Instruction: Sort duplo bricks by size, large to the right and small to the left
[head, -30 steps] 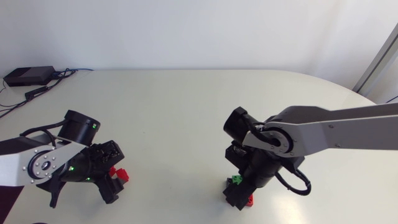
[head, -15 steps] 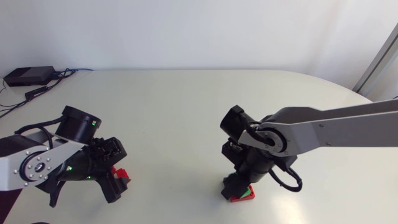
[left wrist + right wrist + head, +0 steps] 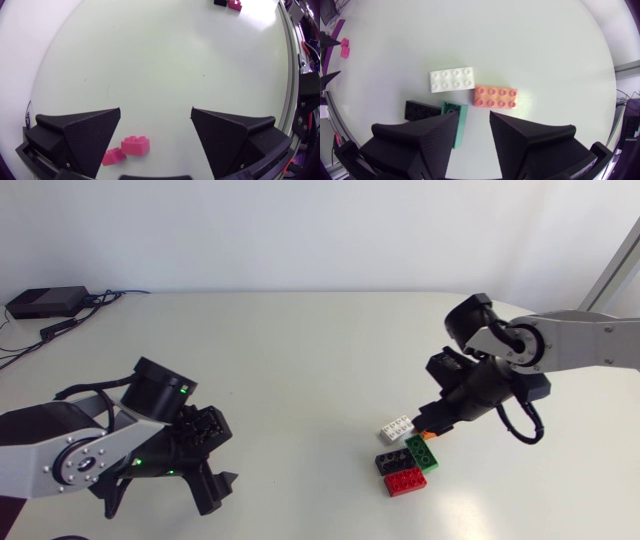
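The orange brick [image 3: 495,97], a large eight-stud piece, lies flat just ahead of the right end effector [image 3: 474,114], whose fingers stand narrow and empty. A white brick [image 3: 452,79] lies near it, and a green brick [image 3: 462,125] is partly under one finger. The orange brick looks light, rigid and smooth-sided, so pinching it across its long flat sides seems best. Two small pink bricks [image 3: 135,145] sit on the surface [image 3: 165,60] between the left end effector's [image 3: 156,109] wide-spread fingers.

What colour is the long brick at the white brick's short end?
Orange brick; clearest in the right wrist view.
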### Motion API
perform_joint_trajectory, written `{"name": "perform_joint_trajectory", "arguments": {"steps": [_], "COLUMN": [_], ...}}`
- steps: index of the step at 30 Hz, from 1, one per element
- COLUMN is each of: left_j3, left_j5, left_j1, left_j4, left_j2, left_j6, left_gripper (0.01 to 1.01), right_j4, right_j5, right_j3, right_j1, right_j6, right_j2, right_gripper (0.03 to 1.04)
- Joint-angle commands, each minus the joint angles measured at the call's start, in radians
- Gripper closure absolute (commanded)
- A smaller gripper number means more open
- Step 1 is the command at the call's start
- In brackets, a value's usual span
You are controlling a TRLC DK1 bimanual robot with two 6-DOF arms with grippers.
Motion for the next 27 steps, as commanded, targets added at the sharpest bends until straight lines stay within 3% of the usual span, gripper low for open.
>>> {"name": "perform_joint_trajectory", "arguments": {"steps": [1, 4, 10, 13, 14, 22, 27], "left_j3": [0.038, 0.043, 0.048, 0.044, 0.043, 0.046, 0.041], "left_j5": [-0.001, -0.001, -0.001, -0.001, -0.001, -0.001, -0.001], "left_j1": [-0.045, -0.082, -0.094, -0.092, -0.092, -0.100, -0.098], "left_j4": [0.018, 0.033, 0.039, 0.036, 0.035, 0.021, 0.010], "left_j2": [0.041, 0.060, 0.070, 0.057, 0.055, 0.037, 0.021], "left_j6": [-0.050, -0.072, -0.082, -0.081, -0.081, -0.087, -0.087], "left_gripper": [0.051, 0.051, 0.051, 0.051, 0.051, 0.051, 0.051], "right_j4": [0.021, 0.042, 0.042, -0.016, -0.030, -0.017, 0.059], "right_j5": [-0.008, -0.029, -0.086, -0.107, -0.107, -0.081, -0.052], "right_j3": [0.016, 0.002, -0.060, -0.105, -0.116, -0.145, -0.156], "right_j1": [-0.074, -0.121, -0.104, -0.005, 0.037, 0.324, 0.354], "right_j6": [-0.060, -0.088, -0.112, -0.114, -0.106, -0.023, -0.025], "right_j2": [0.040, 0.059, 0.016, -0.085, -0.107, -0.118, -0.019], "right_gripper": [0.59, 0.59, 0.55, 0.20, 0.17, 0.18, 0.18]}}
